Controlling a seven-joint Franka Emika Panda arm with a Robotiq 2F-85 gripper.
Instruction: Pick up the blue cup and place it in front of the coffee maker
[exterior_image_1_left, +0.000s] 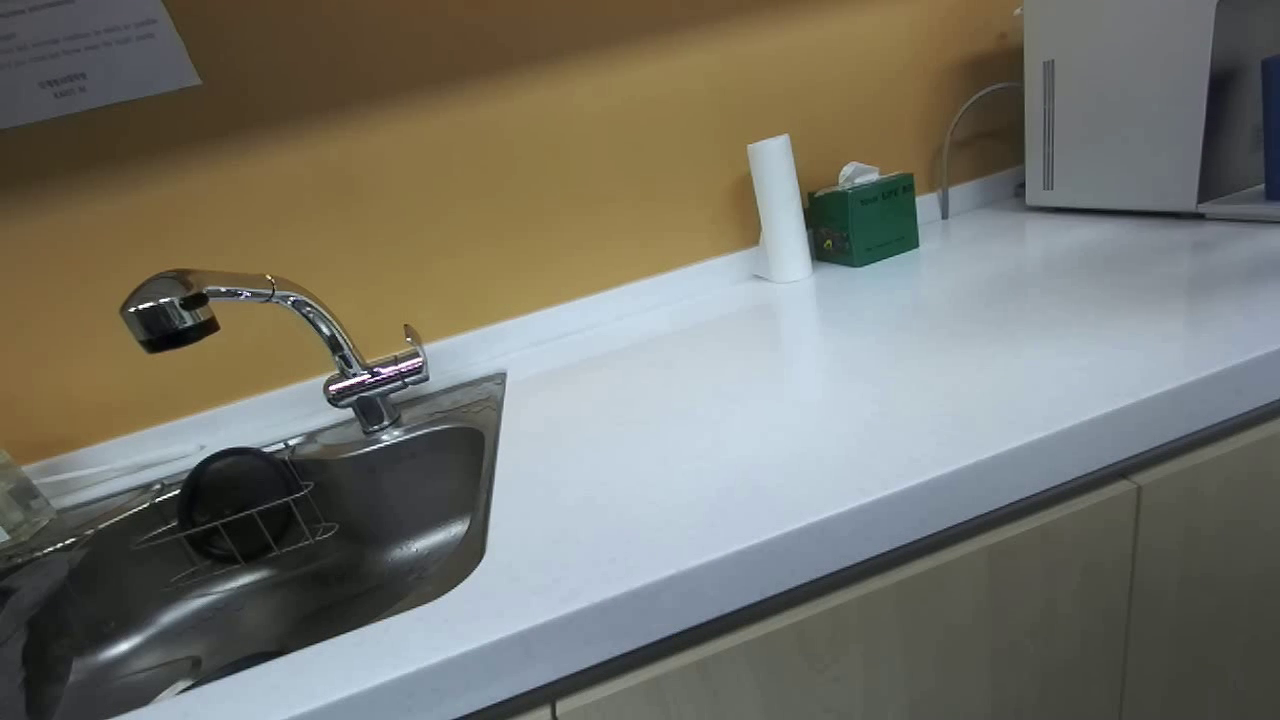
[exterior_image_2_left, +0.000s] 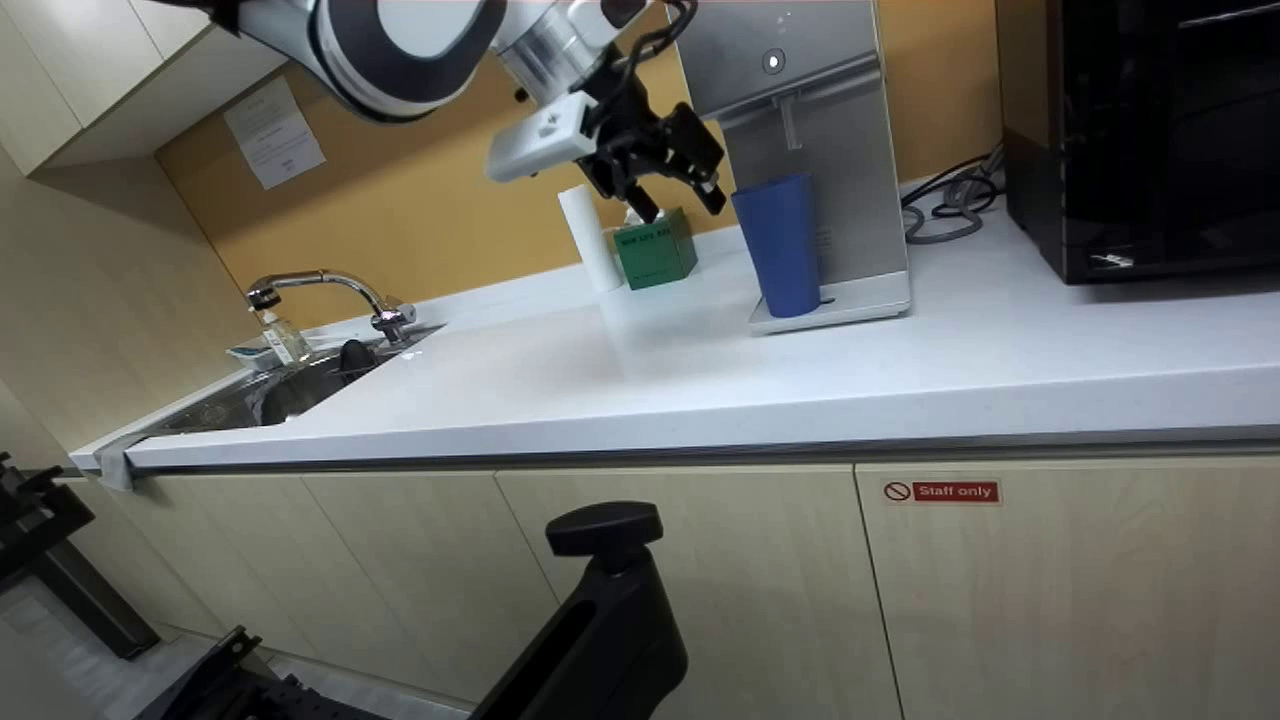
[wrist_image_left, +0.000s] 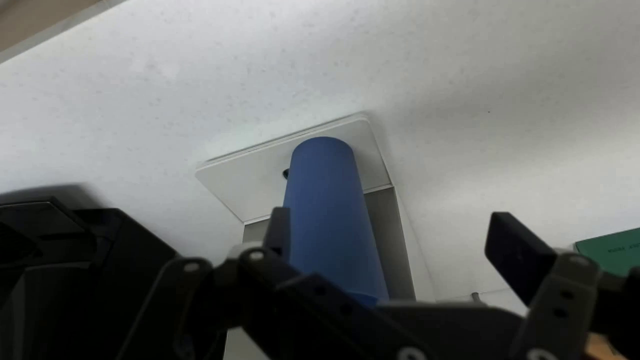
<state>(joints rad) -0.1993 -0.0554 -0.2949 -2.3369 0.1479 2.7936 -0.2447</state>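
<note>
The tall blue cup (exterior_image_2_left: 780, 245) stands upright on the base plate (exterior_image_2_left: 870, 298) of a tall grey dispenser (exterior_image_2_left: 840, 200), below its spout. No other coffee maker shows. In an exterior view, only a strip of the cup (exterior_image_1_left: 1271, 130) shows at the right edge, by the dispenser (exterior_image_1_left: 1115, 120). My gripper (exterior_image_2_left: 682, 205) is open and empty, near the height of the cup's rim and to its left in the exterior view. In the wrist view, the cup (wrist_image_left: 327, 210) runs down behind the left finger of the gripper (wrist_image_left: 392, 225); contact cannot be told. The cup's rim is mostly hidden there.
A green tissue box (exterior_image_2_left: 655, 250) and white paper roll (exterior_image_2_left: 590, 240) stand by the wall. A black microwave (exterior_image_2_left: 1165, 150) and cables (exterior_image_2_left: 965, 205) are to the right. A sink (exterior_image_1_left: 493, 430) with a faucet (exterior_image_1_left: 330, 330) is at the far left. The white counter (exterior_image_1_left: 720, 430) runs between.
</note>
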